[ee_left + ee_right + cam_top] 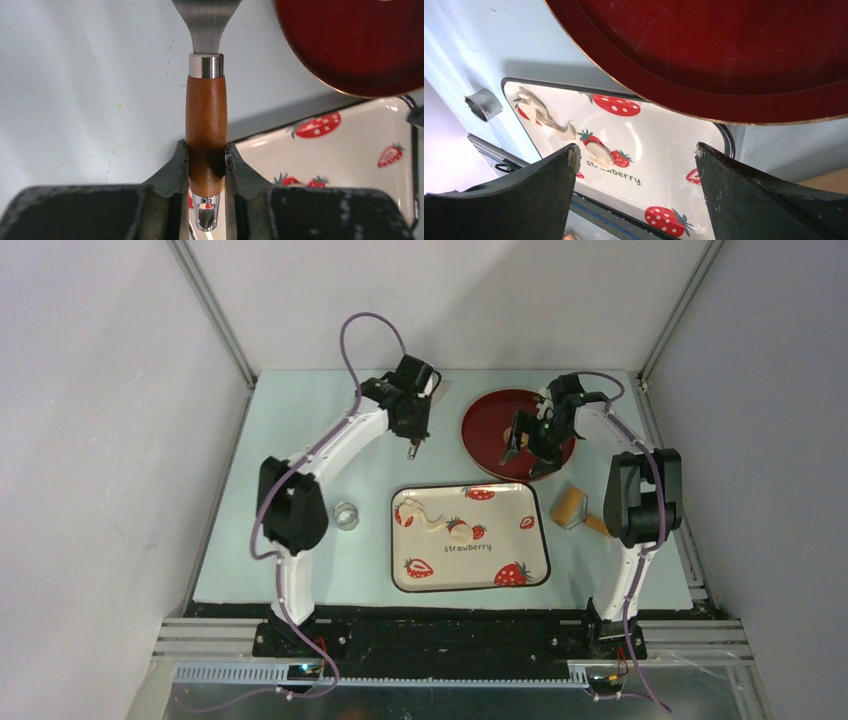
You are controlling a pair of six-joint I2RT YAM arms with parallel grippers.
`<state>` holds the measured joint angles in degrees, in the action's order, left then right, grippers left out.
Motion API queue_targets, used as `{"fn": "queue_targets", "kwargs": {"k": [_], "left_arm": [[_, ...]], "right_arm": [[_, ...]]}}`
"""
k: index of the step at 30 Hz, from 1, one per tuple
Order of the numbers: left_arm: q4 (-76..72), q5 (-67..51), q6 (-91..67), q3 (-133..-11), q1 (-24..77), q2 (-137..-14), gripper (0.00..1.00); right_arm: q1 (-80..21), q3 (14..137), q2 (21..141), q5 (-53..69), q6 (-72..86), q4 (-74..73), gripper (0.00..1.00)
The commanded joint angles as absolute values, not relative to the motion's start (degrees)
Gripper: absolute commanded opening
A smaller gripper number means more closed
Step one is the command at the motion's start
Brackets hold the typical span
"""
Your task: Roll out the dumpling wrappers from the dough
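A small round dumpling wrapper (pixel 458 529) (pixel 599 154) lies in the middle of the strawberry tray (pixel 535 562) (pixel 664 165). A thin irregular scrap of dough (pixel 425 515) (pixel 544 117) lies left of it on the tray. My left gripper (pixel 411 430) (pixel 206 150) is at the back of the table, left of the red plate (pixel 490 418) (pixel 350 45) (pixel 704 50). It is shut on the wooden handle of a metal spatula (pixel 413 448) (pixel 206 110), near the handle's ringed end. My right gripper (pixel 527 445) (pixel 636 152) hangs open over the plate's near edge, nothing between its fingers.
A shiny metal cutter ring (pixel 346 515) (pixel 483 104) stands on the table left of the tray. A wooden rolling pin (pixel 573 506) lies right of the tray, by the right arm. Grey walls close in on both sides and the back.
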<state>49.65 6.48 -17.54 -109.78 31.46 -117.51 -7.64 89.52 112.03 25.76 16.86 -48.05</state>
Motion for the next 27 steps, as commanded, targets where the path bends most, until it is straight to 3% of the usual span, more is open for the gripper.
{"fn": "queue_targets", "kwargs": {"k": [1, 17, 27], "left_arm": [[48.72, 8.12, -17.76, -103.49, 33.23, -108.07, 0.00], [48.17, 10.66, -26.93, -60.59, 50.43, -71.97, 0.00], [49.35, 7.02, -32.68, -50.88, 60.70, -63.38, 0.00]], "right_arm": [[-7.54, 87.84, 107.71, 26.38, 16.29, -48.03, 0.90], [-7.49, 68.90, 92.06, 25.18, 16.67, -45.37, 0.91], [-6.89, 65.49, 90.01, 21.85, 16.66, -42.41, 0.91]]}}
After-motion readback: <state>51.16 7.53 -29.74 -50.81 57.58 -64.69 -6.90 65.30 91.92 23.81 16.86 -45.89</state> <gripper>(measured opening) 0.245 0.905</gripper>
